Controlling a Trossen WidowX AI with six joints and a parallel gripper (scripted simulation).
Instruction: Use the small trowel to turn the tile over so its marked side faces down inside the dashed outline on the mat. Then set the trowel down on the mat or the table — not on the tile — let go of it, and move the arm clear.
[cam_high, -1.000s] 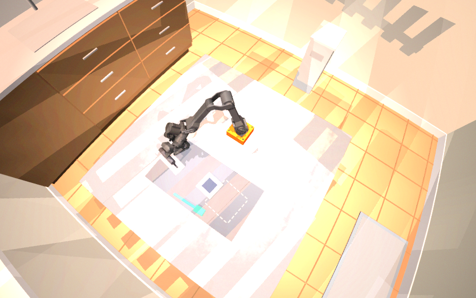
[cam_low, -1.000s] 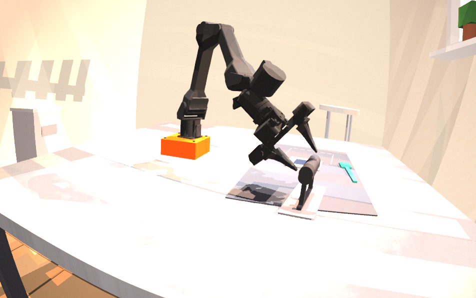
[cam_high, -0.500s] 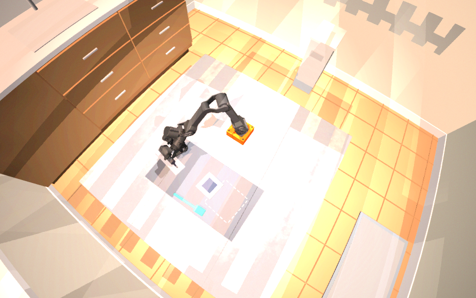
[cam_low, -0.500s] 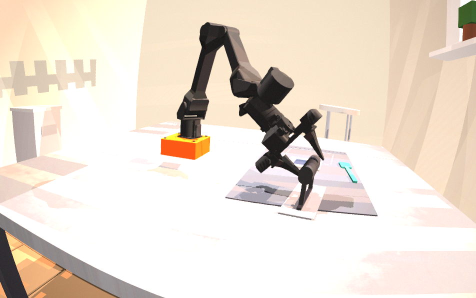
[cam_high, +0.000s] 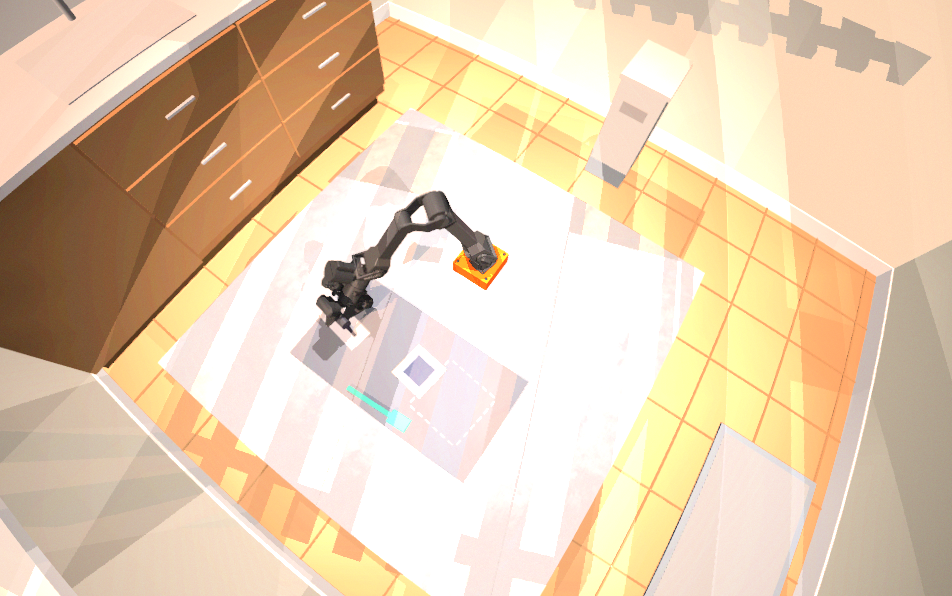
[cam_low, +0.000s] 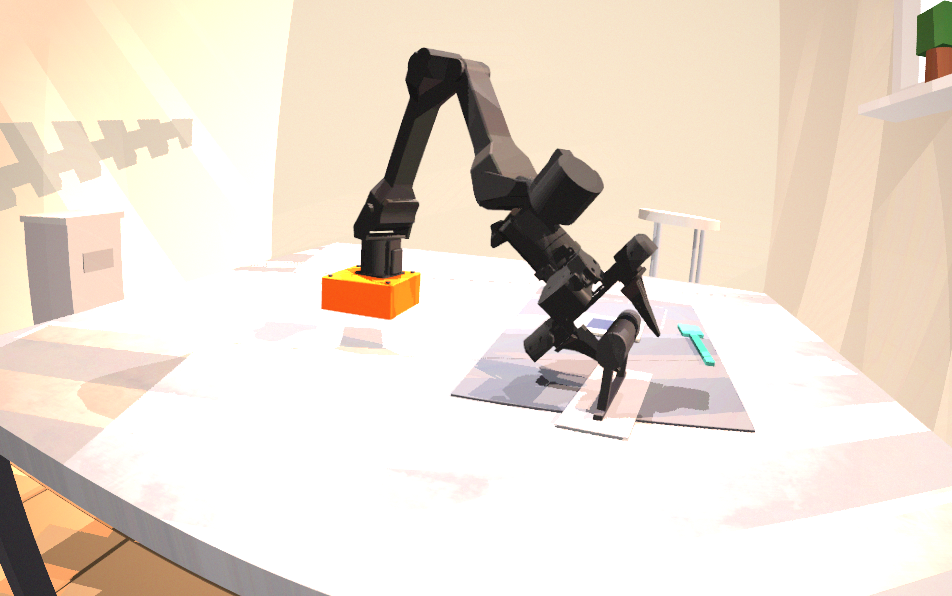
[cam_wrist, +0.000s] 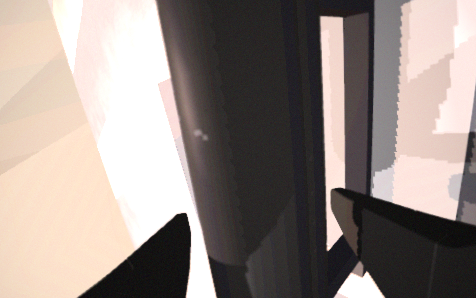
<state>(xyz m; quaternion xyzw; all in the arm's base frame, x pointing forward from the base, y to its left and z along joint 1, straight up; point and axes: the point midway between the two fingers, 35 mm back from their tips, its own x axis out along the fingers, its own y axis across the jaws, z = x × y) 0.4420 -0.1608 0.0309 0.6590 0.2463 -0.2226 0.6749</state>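
A domestic kitchen is indicated. A brown wooden drawer cabinet (cam_high: 210, 140) with metal bar handles is set under a pale countertop (cam_high: 84, 63). Orange square floor tiles (cam_high: 758, 294) are laid, and a white stool (cam_low: 678, 220) is seen.

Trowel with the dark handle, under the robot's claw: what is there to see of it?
The trowel is a flat white rectangular plate with a dark grey round bar handle, raised above the plate on two thin dark posts. It looks smooth and hard. It lies plate down across the near edge of the grey mat, partly on the white table. The open gripper straddles the handle, one finger on each side, not closed on it.
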